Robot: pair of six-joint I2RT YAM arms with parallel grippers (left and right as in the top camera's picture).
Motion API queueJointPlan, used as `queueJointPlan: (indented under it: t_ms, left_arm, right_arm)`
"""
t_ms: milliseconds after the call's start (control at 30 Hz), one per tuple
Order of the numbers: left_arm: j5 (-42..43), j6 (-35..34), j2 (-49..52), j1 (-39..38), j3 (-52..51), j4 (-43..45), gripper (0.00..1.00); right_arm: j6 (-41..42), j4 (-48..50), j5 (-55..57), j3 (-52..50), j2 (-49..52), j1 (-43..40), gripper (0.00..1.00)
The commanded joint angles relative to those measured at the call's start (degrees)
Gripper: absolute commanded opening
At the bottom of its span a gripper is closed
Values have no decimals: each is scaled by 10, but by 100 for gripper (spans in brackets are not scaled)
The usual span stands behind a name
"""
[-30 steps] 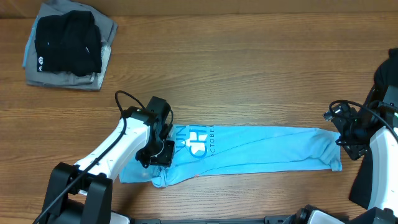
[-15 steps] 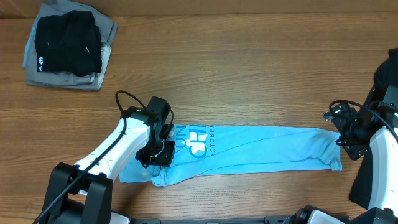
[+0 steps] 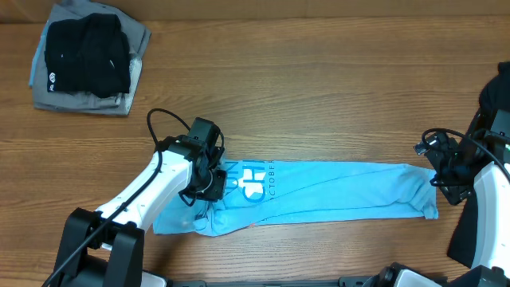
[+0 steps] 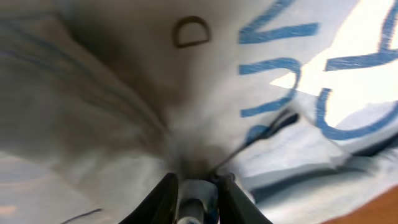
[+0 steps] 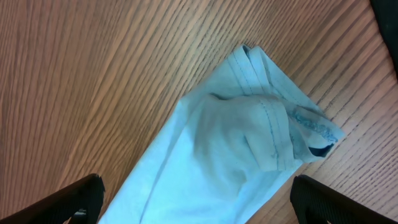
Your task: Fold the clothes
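Observation:
The clothes (image 3: 319, 191), a light blue T-shirt folded into a long strip with a white logo, lie across the front of the wooden table. My left gripper (image 3: 209, 182) sits on the strip's left part beside the logo. In the left wrist view its black fingers (image 4: 163, 198) stand close together, and the left gripper (image 4: 196, 194) pinches a fold of the pale cloth (image 4: 124, 93). My right gripper (image 3: 446, 171) hovers at the strip's right end. In the right wrist view the right gripper (image 5: 199, 199) is wide open, and the bunched shirt end (image 5: 249, 137) lies between and beyond its fingertips.
A stack of black and grey folded garments (image 3: 86, 57) rests at the back left corner. A dark garment (image 3: 498, 96) shows at the right edge. Cables loop from both arms. Bare wood (image 3: 319, 96) spans the table's middle and back.
My left gripper has shifted slightly up and right on the shirt, and its jaws have closed on the cloth. The right arm has not moved.

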Motion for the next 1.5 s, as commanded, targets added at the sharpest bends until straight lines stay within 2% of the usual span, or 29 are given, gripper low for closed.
queueJointPlan:
  t_ms: [0,67,167,300,467,800,1200,1367,1467]
  left_arm:
    - [-32,9,1,19,-4,2,24]
    - [-24,14,1,31,-4,-3,21]
    - [21,40,1,46,-4,-18,25]
    - [70,60,1,47,-4,-26,25]
    - [115,99,1,47,-4,-23,17]
    - [115,79,1,47,-4,-20,16]
    - [98,71,1,47,-4,-60,29]
    - [98,87,1,47,-4,-55,44]
    - [98,89,1,47,-4,-46,48]
  right_arm:
    - [-2,4,-1,-3,1,3,100]
    - [-2,3,-1,-3,1,3,100]
    - [-2,4,-2,-3,1,3,100]
    - [-2,7,-2,-3,1,3,100]
    - [-2,7,-2,-3,1,3,100]
    - [-2,7,-2,-3,1,3,100]
    - [-2,7,-1,-3,1,3,100]
    - [-2,8,-1,-3,1,3,100]
    - [-2,8,-1,-3,1,3,100]
